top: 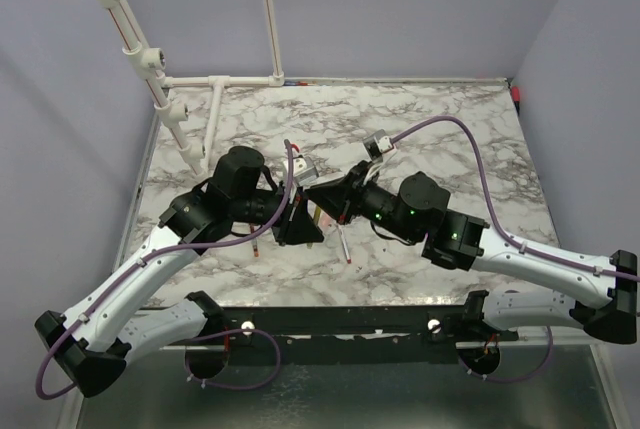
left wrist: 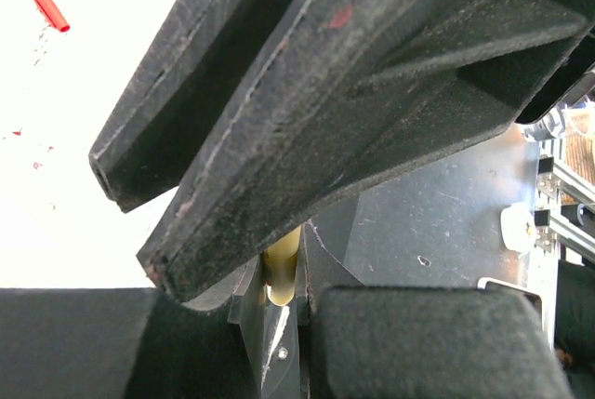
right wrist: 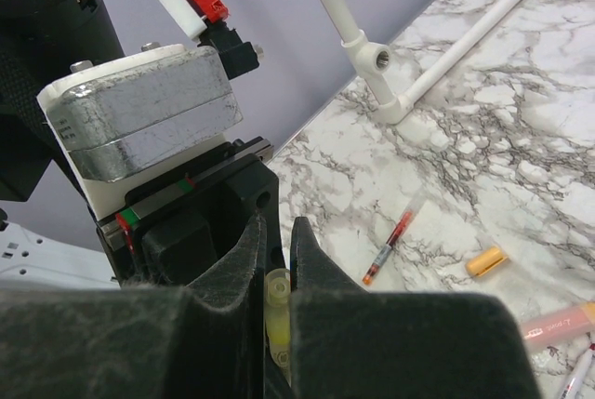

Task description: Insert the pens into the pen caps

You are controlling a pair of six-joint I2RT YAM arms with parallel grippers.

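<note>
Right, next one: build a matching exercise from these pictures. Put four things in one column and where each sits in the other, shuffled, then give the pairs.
Things
1 red cap
2 orange cap
3 pale yellow piece
4 white pipe frame

Places
A clamped between black fingers
B standing on the marble table, far left
C lying near a red-inked pen
D lying alone on a washed-out white surface

Pairs: 1-D, 2-C, 3-A, 4-B
</note>
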